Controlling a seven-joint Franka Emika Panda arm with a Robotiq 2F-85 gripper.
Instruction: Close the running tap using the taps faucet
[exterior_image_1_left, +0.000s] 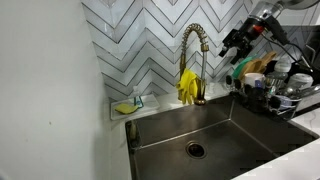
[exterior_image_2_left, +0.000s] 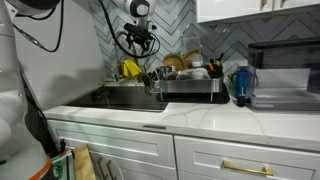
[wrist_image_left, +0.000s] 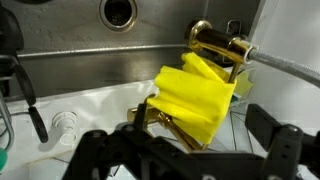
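The brass-gold gooseneck tap (exterior_image_1_left: 196, 55) stands behind the steel sink (exterior_image_1_left: 215, 125), with yellow rubber gloves (exterior_image_1_left: 187, 86) draped on its stem. My gripper (exterior_image_1_left: 234, 44) hangs in the air to the right of the tap's arch, at about its height and apart from it. In the wrist view the tap's gold head (wrist_image_left: 214, 41) and the gloves (wrist_image_left: 196, 94) lie below my open, empty fingers (wrist_image_left: 187, 158). In an exterior view my gripper (exterior_image_2_left: 140, 41) hovers over the sink (exterior_image_2_left: 122, 96). No water stream is visible.
A dish rack (exterior_image_1_left: 276, 93) full of dishes stands right of the sink, close under my arm. A sponge (exterior_image_1_left: 123, 107) lies at the back left corner. The drain (wrist_image_left: 119, 11) shows in the wrist view. A blue bottle (exterior_image_2_left: 240, 85) stands on the counter.
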